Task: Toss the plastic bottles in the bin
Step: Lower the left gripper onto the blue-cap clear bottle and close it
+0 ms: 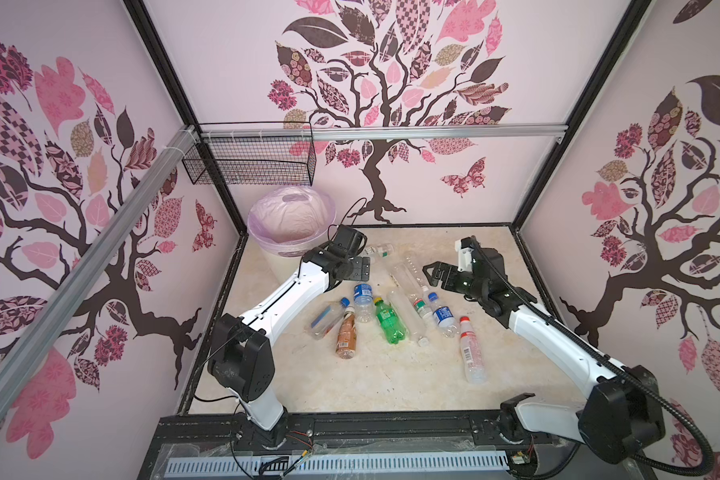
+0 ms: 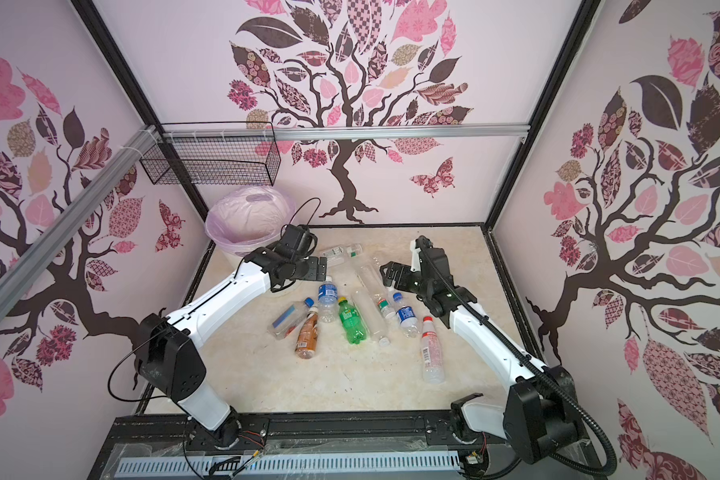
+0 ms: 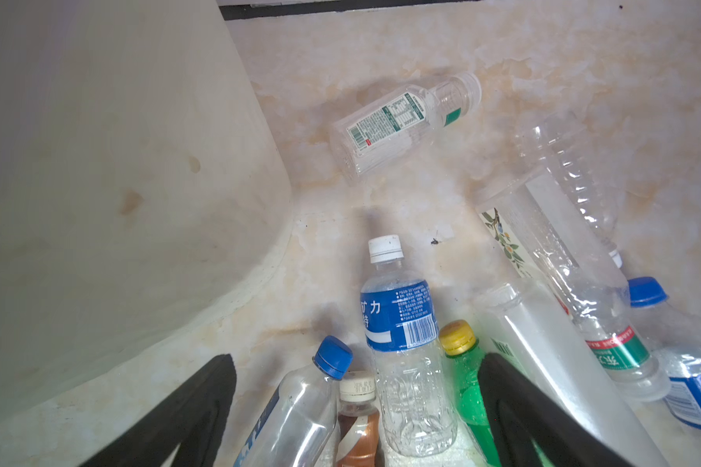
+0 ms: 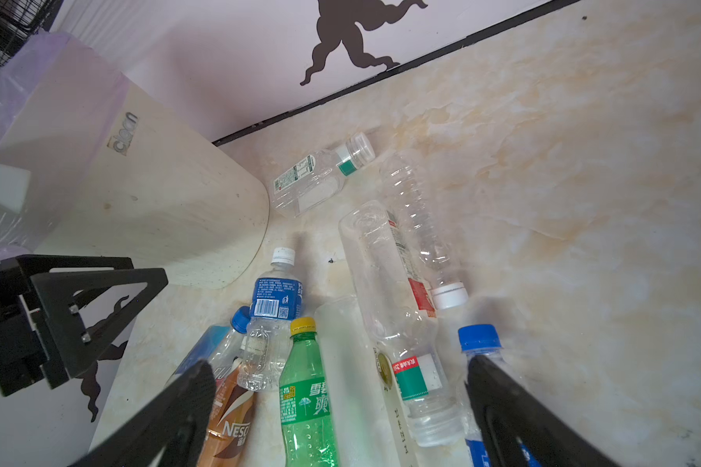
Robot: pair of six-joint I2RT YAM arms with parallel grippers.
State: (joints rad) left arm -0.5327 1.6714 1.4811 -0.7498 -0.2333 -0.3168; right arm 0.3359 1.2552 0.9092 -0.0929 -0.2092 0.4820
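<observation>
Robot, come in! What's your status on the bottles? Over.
Left claw and right claw open, empty. Plastic bottles lying on table. Bin far left, nothing blocking it.

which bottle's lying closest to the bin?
The clear bottle with the green-and-white label, lying alone near the bin; the other bottles cluster farther out.

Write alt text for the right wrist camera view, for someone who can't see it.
Plastic bottles lie scattered on a marbled tabletop before the open right gripper, including a green bottle and a brown Nescafe bottle. The cream bin with a lilac liner stands beside them.
</observation>
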